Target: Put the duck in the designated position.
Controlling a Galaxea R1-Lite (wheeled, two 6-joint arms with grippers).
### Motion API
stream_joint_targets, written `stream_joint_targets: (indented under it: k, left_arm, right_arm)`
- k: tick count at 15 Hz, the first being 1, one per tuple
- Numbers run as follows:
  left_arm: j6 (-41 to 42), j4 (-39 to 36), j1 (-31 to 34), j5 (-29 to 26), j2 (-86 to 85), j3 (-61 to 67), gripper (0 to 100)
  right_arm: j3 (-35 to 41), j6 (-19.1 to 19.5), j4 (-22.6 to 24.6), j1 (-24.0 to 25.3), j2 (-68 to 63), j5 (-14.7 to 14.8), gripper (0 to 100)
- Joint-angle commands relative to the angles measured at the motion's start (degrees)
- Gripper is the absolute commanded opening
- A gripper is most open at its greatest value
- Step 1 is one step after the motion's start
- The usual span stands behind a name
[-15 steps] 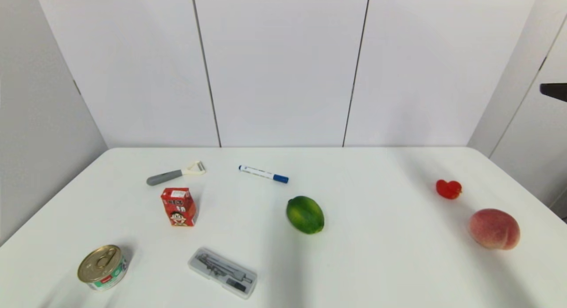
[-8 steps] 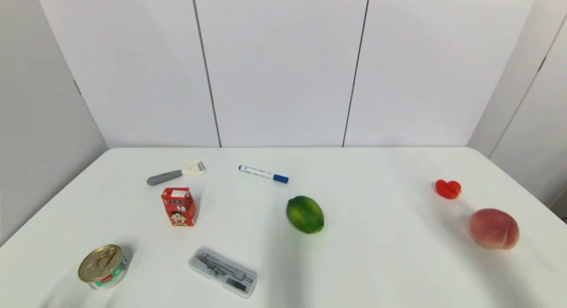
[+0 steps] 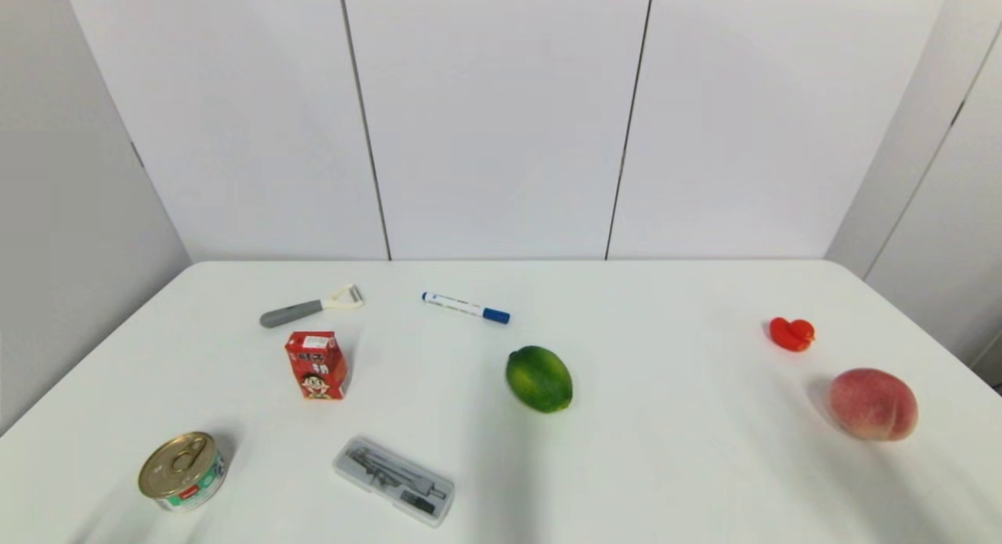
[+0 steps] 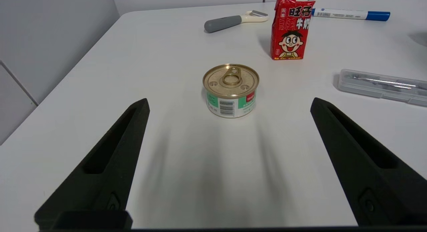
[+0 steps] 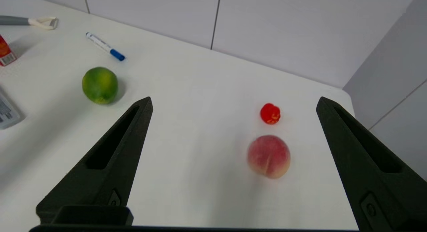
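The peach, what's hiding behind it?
Just past the peach sits the little red duck, apart from it, in plain sight. Only the table under the peach is covered.

Red duck (image 3: 791, 333) near peach (image 3: 873, 404), green fruit (image 3: 538, 379) mid-table (image 3: 673, 466)

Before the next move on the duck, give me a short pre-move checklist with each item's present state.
1. Duck free on the table, nothing holding it: ok.
2. Right gripper open, fingers wide apart, nothing between them: ok.
3. Duck apart from the peach, a clear gap between them: ok.
4. Left gripper open, facing the can, far from the duck: ok.
5. Designated position marked on the table: cannot tell, no marker visible.
6. Duck upright: cannot tell.
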State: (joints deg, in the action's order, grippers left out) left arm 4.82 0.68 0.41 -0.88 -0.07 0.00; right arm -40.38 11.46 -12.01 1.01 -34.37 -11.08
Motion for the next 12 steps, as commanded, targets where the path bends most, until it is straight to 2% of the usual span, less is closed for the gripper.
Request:
stream_joint_targets:
  k: [1,3,4,6,10,12]
  left_arm:
    - [0.0,0.0,0.0,0.0,0.1,0.0,100]
    - [0.0,0.0,0.0,0.0,0.1,0.0,100]
    - [0.0,0.0,0.0,0.0,0.1,0.0,100]
    - [0.0,0.0,0.0,0.0,0.1,0.0,100]
    - [0.0,0.0,0.0,0.0,0.1,0.0,100]
    - [0.0,0.0,0.0,0.0,0.1,0.0,100]
  right_arm:
    - [10.9,0.0,0.0,0.1,9.1,9.1,100]
    - [16.4,-0.5,0.1,0.2,11.1,13.3,100]
    - [18.4,-1.4,0.1,0.2,12.0,14.1,100]
    - [22.6,-4.9,-0.3,0.3,15.0,14.2,100]
    - [28.9,-5.7,0.5,2.0,18.6,14.0,100]
    - [32.0,-5.7,3.5,1.9,18.7,13.8,100]
